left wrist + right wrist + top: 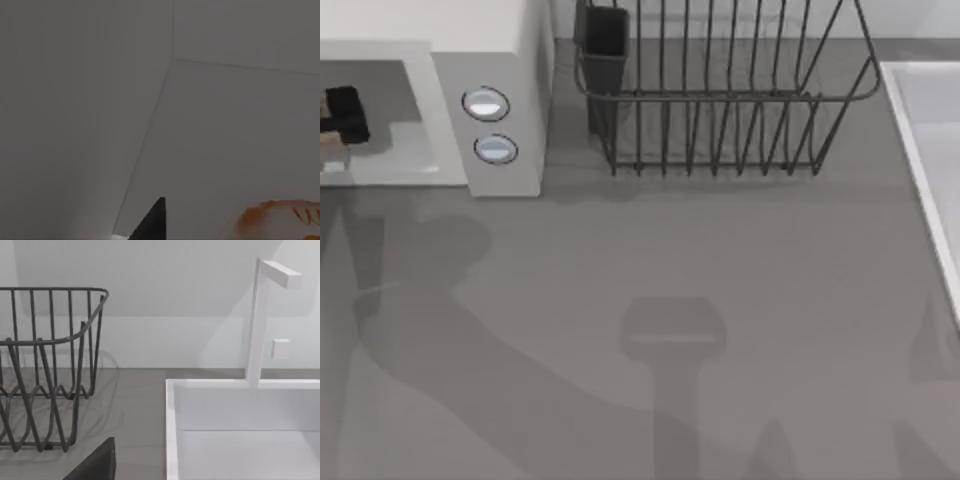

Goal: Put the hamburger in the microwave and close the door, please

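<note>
Inside the microwave (500, 40), right at its grey cavity, sits my left hand (342, 115) — a dark block reaching in from the top view's left edge, with a sliver of tan just under it that I take to be the hamburger (330, 145). The left wrist view backs that up: grey cavity walls, one dark finger (150, 222) and a bun-coloured curve with orange-red streaks low in the corner. Whether that hand is pinching the burger or has spread off it, I honestly can't tell.

What could go sideways from here:
- if the burger sits close to the cavity's front lip, it could roll out onto the surface when the hand backs away, or get clipped when the door swings
- pulling out at an angle could knock the hand on the panel beside the two dials (486, 104)
- I can't make out the door, so finding its handle is a guess

Right arm looks parked over by the dish rack (720, 100) and the white sink (240, 430), well away from the microwave.
</note>
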`<state>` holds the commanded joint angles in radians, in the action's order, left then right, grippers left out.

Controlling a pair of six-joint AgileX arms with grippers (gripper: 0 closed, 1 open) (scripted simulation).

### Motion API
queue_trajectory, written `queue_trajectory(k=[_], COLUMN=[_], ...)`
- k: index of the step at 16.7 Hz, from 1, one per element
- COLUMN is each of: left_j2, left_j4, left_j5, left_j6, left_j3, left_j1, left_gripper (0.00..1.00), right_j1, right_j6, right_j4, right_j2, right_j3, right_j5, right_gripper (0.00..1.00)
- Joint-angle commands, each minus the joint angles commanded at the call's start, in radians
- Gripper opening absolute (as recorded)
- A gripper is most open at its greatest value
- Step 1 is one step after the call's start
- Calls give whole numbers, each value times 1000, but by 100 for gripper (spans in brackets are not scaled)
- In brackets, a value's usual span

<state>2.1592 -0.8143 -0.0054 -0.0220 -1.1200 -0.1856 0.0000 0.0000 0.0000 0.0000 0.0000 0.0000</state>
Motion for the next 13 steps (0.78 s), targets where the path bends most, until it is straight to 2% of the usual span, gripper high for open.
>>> queue_trajectory(k=[6, 13], left_j2=[-110, -238], left_j4=[-156, -267], left_j5=[7, 81], left_j6=[-13, -47], left_j3=[192, 488], left_j1=[-39, -102], left_gripper=[100, 100], right_j1=[0, 0], right_j6=[0, 0], right_j4=[0, 0], right_j2=[0, 0], right_j3=[0, 0], right_j5=[0, 0], right_gripper=[100, 100])
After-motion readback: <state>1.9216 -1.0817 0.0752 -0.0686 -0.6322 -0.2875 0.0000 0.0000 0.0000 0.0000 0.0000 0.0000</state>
